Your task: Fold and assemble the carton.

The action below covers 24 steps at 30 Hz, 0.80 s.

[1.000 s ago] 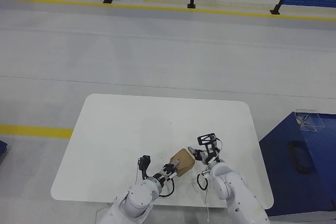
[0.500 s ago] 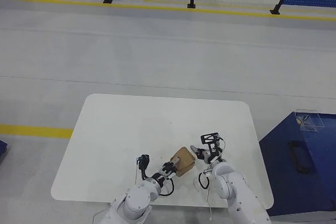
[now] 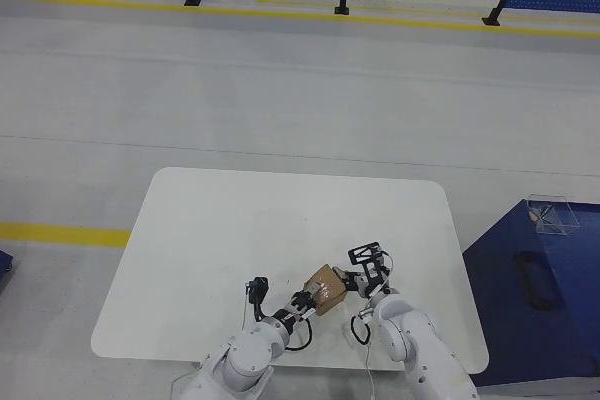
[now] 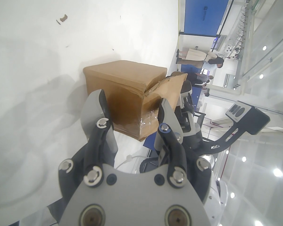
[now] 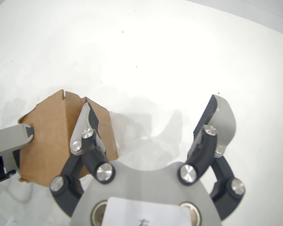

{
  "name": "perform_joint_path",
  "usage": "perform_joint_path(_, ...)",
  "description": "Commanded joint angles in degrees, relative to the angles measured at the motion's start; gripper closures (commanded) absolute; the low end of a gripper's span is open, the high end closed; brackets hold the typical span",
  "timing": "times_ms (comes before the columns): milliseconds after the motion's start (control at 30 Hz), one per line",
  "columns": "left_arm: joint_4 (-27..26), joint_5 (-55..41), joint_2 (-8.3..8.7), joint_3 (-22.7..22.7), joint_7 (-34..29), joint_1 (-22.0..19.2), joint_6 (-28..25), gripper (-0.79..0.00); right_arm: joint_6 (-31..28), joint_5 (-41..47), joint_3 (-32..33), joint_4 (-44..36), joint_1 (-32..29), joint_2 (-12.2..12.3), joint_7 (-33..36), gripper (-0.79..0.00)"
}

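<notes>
A small brown carton (image 3: 323,288) rests tilted near the front edge of the white table (image 3: 230,230). My left gripper (image 4: 132,106) grips the carton's (image 4: 125,83) near corner, one finger on each side. A loose flap (image 4: 172,88) sticks out on the far side. In the right wrist view, one left finger (image 5: 26,132) presses the carton's (image 5: 49,130) side. My right gripper (image 5: 153,116) is open beside the carton, one of its fingers (image 5: 89,116) lying against a cardboard face, the other over bare table. In the top view, the right gripper (image 3: 358,278) is just right of the carton.
A small cardboard scrap (image 4: 62,19) lies on the table beyond the carton. A blue bin (image 3: 550,290) with a clear container (image 3: 552,214) stands off the table's right side. The table's front edge (image 3: 310,352) is close behind both grippers.
The right gripper has shifted slightly left, closing in on the carton's side. The carton has turned a little in the left gripper's hold.
</notes>
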Motion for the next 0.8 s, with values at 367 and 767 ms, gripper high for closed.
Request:
perform_joint_path(367,1.5,1.5,-0.59,0.6,0.6,-0.6,2.3,-0.372,0.2,0.1,-0.2,0.7,0.5,-0.1,0.0,-0.785)
perform_joint_path(767,1.0,2.3,-0.76,-0.1,0.5,0.1,1.8,-0.379,-4.2,0.8,0.7,-2.2,-1.9,0.3,-1.0,-0.785)
